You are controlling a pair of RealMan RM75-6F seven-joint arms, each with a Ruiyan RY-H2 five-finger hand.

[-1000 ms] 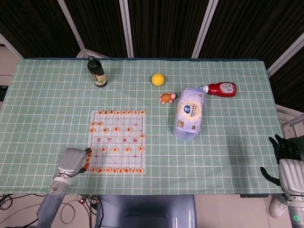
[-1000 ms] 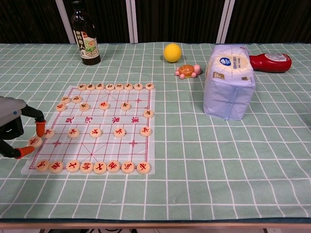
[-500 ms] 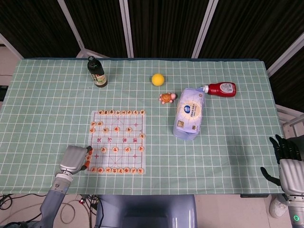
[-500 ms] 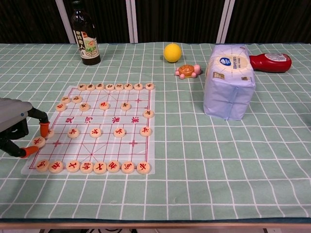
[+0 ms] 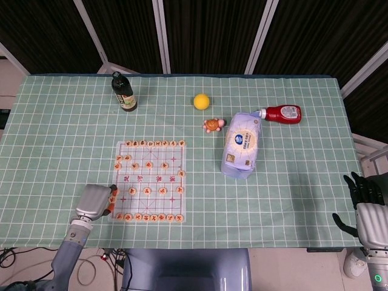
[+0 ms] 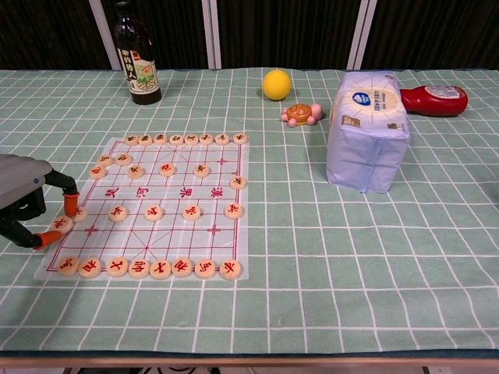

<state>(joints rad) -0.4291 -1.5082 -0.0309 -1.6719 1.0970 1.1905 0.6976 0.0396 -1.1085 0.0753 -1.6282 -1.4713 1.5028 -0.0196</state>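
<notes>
Left hand (image 6: 23, 204) sits at the near-left edge of the chess board (image 6: 156, 204), its orange-tipped fingers (image 6: 48, 238) closed around a round chess piece (image 6: 61, 224) on the board's left border, one tip behind it and one in front. Over the last second the hand has slid a little toward the board and the fingertips have drawn in against the piece, which has barely shifted; that reads as a pinch being settled, with no lift yet. Other pieces lie just beside it along the left column and the front row. Farther off stand a dark bottle (image 6: 137, 56), a yellow ball (image 6: 276, 84), a toy turtle (image 6: 301, 114), a tissue pack (image 6: 366, 128) and a red sauce bottle (image 6: 433, 100). Right hand (image 5: 367, 209) rests past the table's right edge, fingers loosely spread, holding nothing.
</notes>
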